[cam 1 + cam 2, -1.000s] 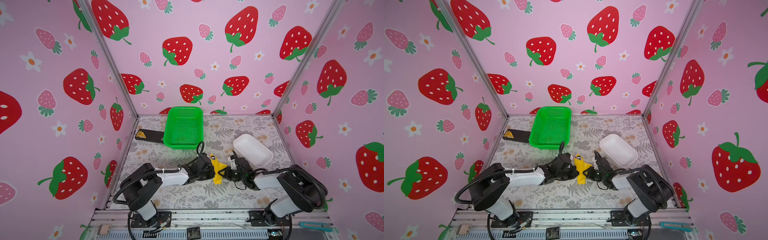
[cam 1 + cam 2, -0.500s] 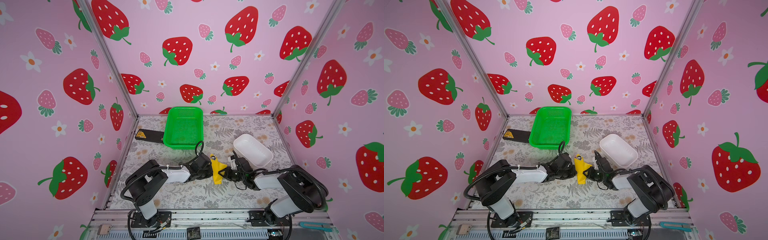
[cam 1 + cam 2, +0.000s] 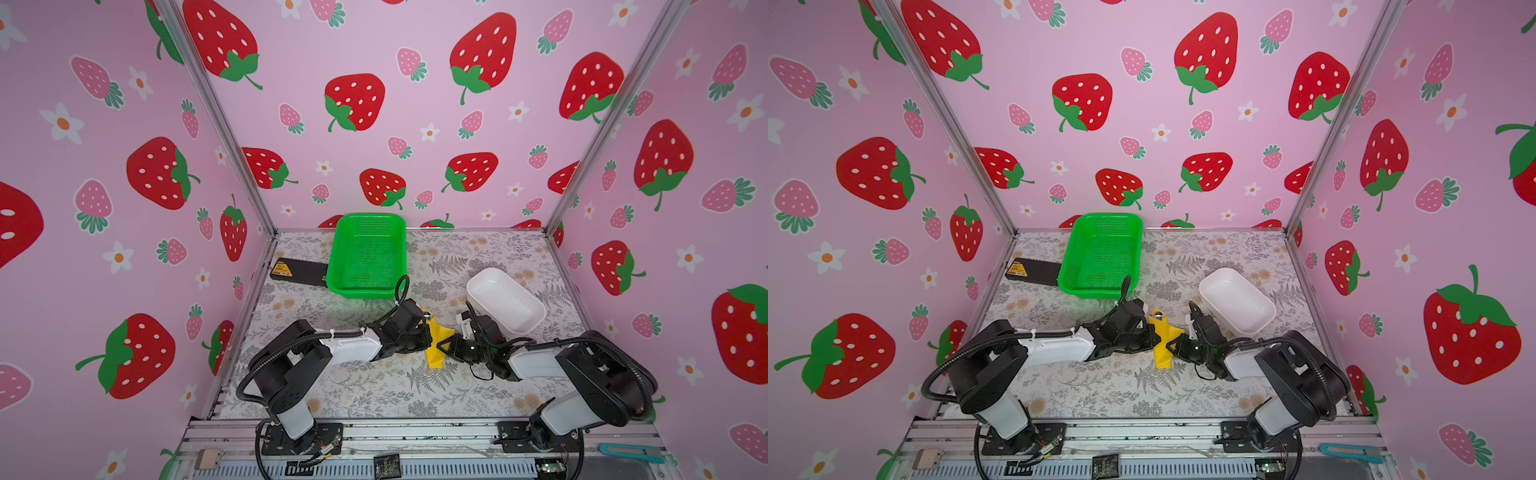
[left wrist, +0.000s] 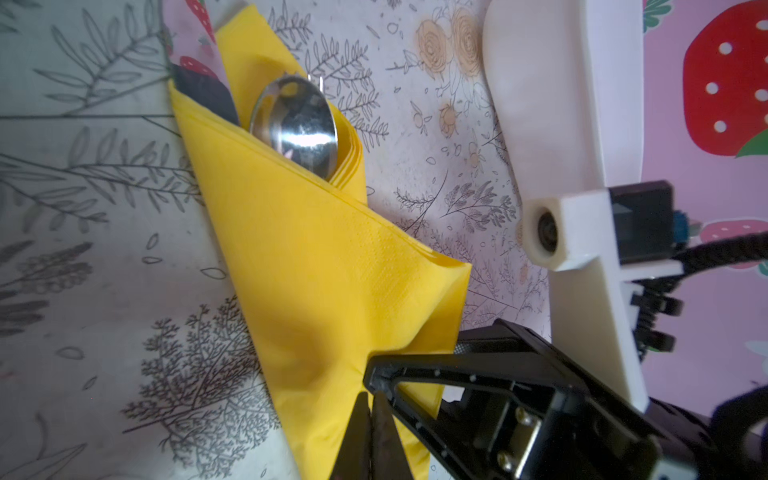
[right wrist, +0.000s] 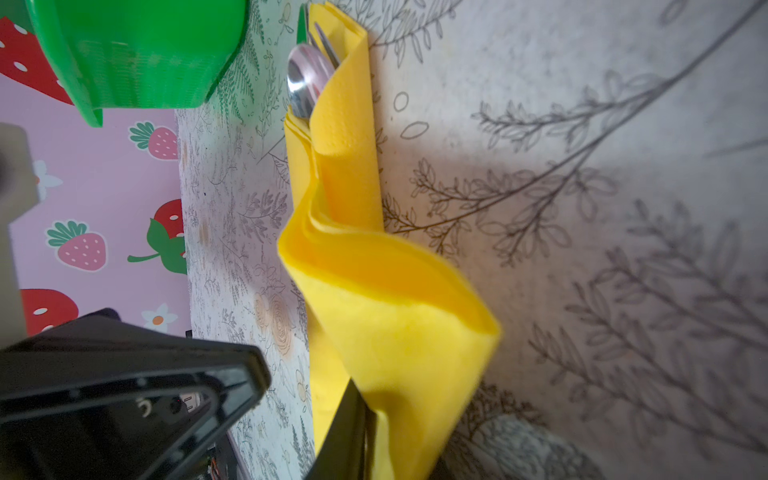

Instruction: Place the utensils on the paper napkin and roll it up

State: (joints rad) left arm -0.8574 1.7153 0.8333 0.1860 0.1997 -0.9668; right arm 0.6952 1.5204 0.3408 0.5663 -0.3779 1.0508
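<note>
A flat black box [image 3: 299,272] lies just beside the left wall of the green basket [image 3: 360,293]. My left tool [image 4: 370,401] reaches in from the near left of the basket. Its two tips are pressed flat together at the left side of the paper napkin [image 4: 324,270], about midway along it, and I cannot tell whether any paper sits between them.

The napkin lies on the counter [image 3: 374,395] just off the basket's near right corner. It is bright yellow and folded over itself into a long, loose, slanting wrap. The utensils [image 4: 297,124] lie inside it. A shiny spoon bowl [image 5: 305,79] pokes out of the end toward the basket, and fork tines [image 5: 328,45] show beside it in my right wrist view. The handles are buried in the folds, so I cannot count the pieces.

My right tool [image 5: 353,388] is clamped on a raised flap at the napkin's right side, about midway along it, and the paper drapes over its tip. In both top views the two tools cover the napkin's side edges.

Farther right of the basket stands a white dish [image 3: 503,299], apart from the napkin. A broad stretch of counter runs from the napkin to the near rail [image 3: 415,432].
</note>
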